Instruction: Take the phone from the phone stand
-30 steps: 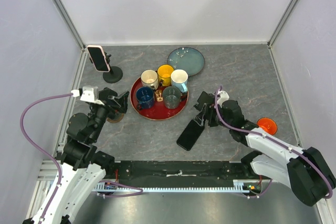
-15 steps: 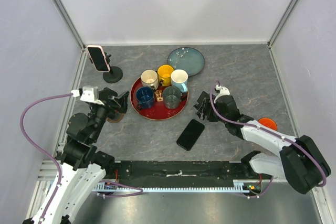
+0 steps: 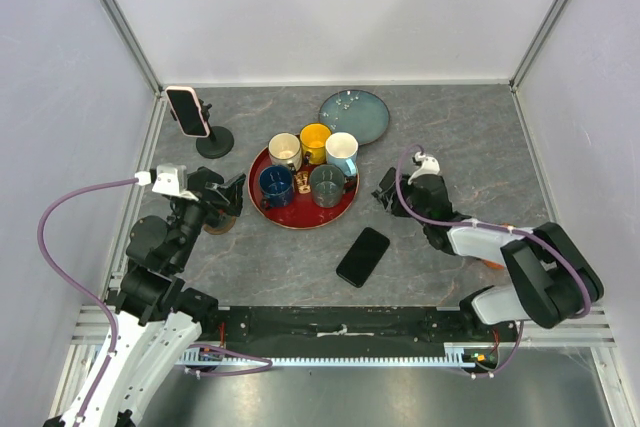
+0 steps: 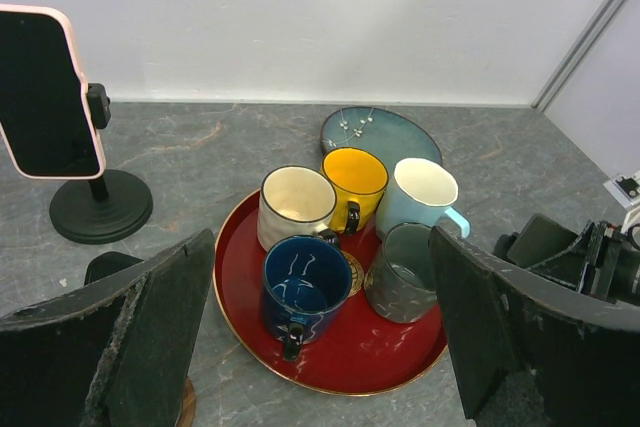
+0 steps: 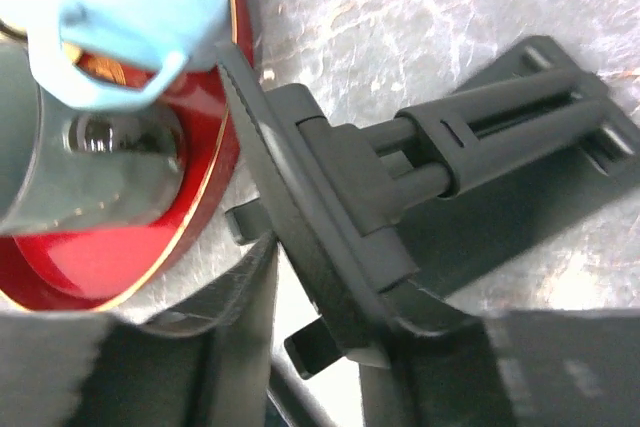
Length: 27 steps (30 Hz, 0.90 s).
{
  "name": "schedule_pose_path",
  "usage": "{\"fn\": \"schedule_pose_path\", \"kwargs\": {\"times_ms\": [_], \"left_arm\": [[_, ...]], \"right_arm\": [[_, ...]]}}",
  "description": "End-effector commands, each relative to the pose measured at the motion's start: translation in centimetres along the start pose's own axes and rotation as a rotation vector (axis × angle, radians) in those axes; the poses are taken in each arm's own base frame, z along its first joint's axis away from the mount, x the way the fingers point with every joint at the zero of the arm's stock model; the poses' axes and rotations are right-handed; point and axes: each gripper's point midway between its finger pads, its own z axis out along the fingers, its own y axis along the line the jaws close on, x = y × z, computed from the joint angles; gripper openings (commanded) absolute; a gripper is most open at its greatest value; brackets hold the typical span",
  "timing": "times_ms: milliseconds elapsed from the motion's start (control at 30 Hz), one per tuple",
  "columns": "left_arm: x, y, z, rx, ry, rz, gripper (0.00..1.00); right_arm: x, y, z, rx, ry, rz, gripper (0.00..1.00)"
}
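**Phone down, right hand at the stand**

The black phone (image 3: 363,256) lies flat on the bench (image 3: 455,137), near the right hand (image 3: 388,199) on its side toward the arm bases. The folding stand (image 5: 340,197) sits between that hand's fingers; whether they pinch or merely straddle it, I cannot tell. The left hand (image 3: 225,197) gapes wide, empty. The right hand is still closing on the stand. A pink-cased phone (image 3: 187,111) on a second stand (image 3: 214,142), beyond the left hand, clouds which was meant.
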Motion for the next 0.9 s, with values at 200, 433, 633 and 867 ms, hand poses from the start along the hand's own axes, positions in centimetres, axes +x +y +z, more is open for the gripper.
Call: {"fn": "schedule_pose_path", "kwargs": {"times_ms": [200, 433, 633, 867], "left_arm": [[-0.8, -0.3, -0.1, 0.016, -0.033, 0.015, 0.94], [-0.6, -0.2, 0.0, 0.015, -0.026, 0.018, 0.94], [-0.5, -0.2, 0.1, 0.011, -0.023, 0.018, 0.94], [-0.1, 0.1, 0.3, 0.001, -0.011, 0.026, 0.94]], "right_arm": [[-9.3, -2.5, 2.6, -0.03, -0.285, -0.027, 0.23], [-16.0, -7.2, 5.2, 0.004, -0.427, -0.036, 0.15], [-22.6, -9.6, 7.8, -0.025, -0.529, -0.023, 0.13], [-25.0, -13.3, 10.5, -0.03, -0.538, 0.05, 0.18]]}}
